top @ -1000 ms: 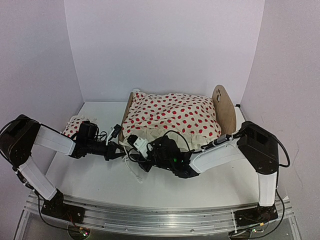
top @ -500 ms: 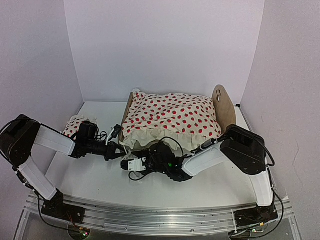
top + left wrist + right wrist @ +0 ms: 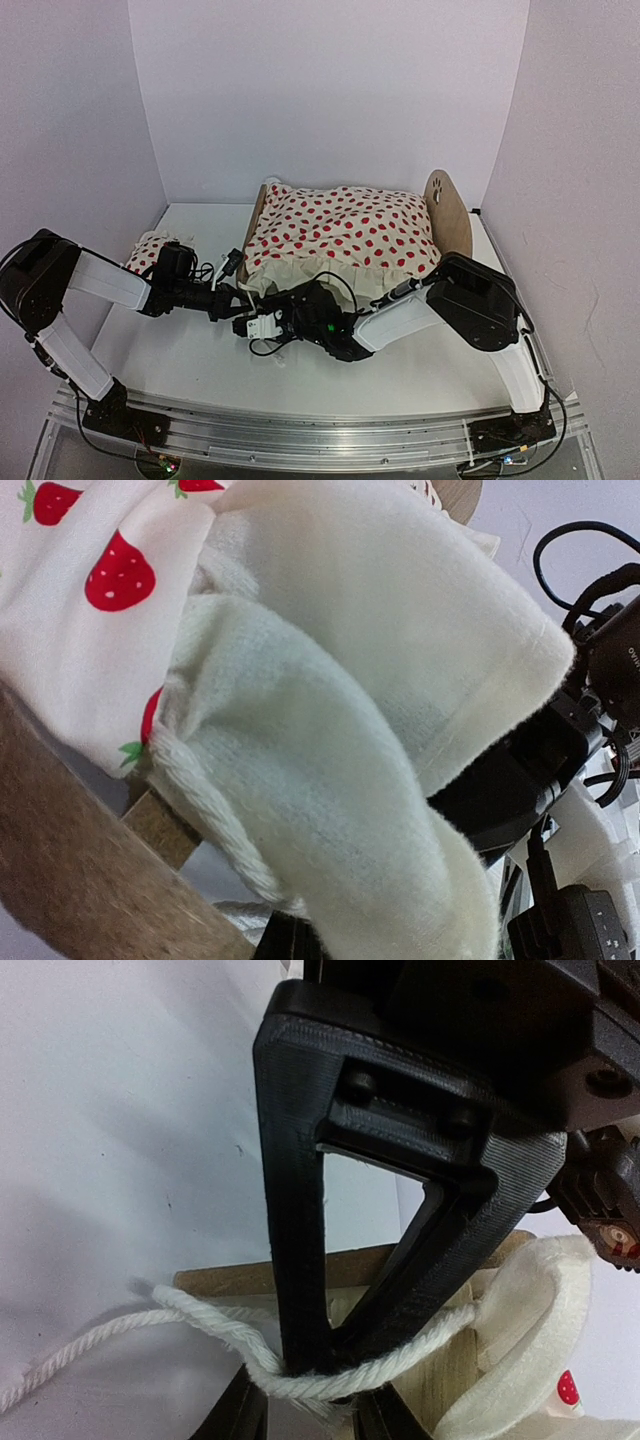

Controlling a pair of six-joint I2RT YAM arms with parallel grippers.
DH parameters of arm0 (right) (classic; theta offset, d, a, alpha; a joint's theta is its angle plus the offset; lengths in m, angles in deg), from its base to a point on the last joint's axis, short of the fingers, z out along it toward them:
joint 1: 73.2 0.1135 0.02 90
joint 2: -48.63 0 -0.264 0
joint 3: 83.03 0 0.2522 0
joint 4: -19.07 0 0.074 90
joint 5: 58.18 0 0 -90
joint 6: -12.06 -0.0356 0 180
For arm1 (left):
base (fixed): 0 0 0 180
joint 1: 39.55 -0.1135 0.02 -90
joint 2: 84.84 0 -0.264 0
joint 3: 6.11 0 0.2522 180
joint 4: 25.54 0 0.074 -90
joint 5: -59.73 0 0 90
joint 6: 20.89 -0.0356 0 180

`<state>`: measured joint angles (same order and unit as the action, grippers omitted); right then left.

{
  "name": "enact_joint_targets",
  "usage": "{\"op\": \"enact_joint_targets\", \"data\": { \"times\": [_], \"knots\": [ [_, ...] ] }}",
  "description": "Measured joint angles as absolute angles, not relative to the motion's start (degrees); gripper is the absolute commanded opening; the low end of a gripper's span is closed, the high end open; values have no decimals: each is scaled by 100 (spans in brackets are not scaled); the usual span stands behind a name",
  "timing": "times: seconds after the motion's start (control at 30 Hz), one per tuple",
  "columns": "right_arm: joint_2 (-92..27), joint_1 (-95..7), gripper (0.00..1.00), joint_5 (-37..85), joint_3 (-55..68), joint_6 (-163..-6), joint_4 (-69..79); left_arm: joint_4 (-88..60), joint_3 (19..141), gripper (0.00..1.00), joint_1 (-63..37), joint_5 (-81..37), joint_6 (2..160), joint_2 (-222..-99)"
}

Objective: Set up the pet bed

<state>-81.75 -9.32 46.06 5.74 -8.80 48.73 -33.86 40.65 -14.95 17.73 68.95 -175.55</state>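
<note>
The pet bed (image 3: pixel 450 222) stands at the back of the table, its rounded wooden headboard on the right. A white blanket with red dots (image 3: pixel 345 235) covers it. My left gripper (image 3: pixel 238 296) is shut on a white cord at the blanket's near-left corner, and the cream fleece underside (image 3: pixel 330 780) fills the left wrist view and hides most of its fingers. My right gripper (image 3: pixel 250 318) sits just below it at the bed's foot corner. In the right wrist view its jaws (image 3: pixel 305 1418) stand apart, with the white cord (image 3: pixel 400 1360) lying across their tips and the left gripper's black finger (image 3: pixel 298 1260) right in front.
A small red-dotted pillow (image 3: pixel 148 250) lies on the table at the left, behind the left forearm. The wooden footboard (image 3: pixel 230 1278) is close behind the cord. White walls enclose the table on three sides. The right arm's elbow (image 3: pixel 475 300) hangs near the bed's front right.
The right gripper has turned and lowered at the bed's foot corner, beside the left gripper. The right elbow has swung inward. The left arm has held still.
</note>
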Motion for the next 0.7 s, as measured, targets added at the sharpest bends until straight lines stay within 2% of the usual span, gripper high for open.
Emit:
{"op": "enact_joint_targets", "data": {
  "times": [0.23, 0.5, 0.7],
  "knots": [
    [-8176, -942, 0, 4647, 576, -778, 4935, -3335, 4084, 0, -1495, 1754, 6891, -17555],
    [-8139, -973, 0, 4611, 423, -835, 4855, -3127, 4215, 1, -1496, 1734, 6768, -17555],
    [-7857, -958, 0, 4573, 335, -1517, 4351, -3128, 4215, 2, -1484, 1714, 6737, -17555]
  ]
}}
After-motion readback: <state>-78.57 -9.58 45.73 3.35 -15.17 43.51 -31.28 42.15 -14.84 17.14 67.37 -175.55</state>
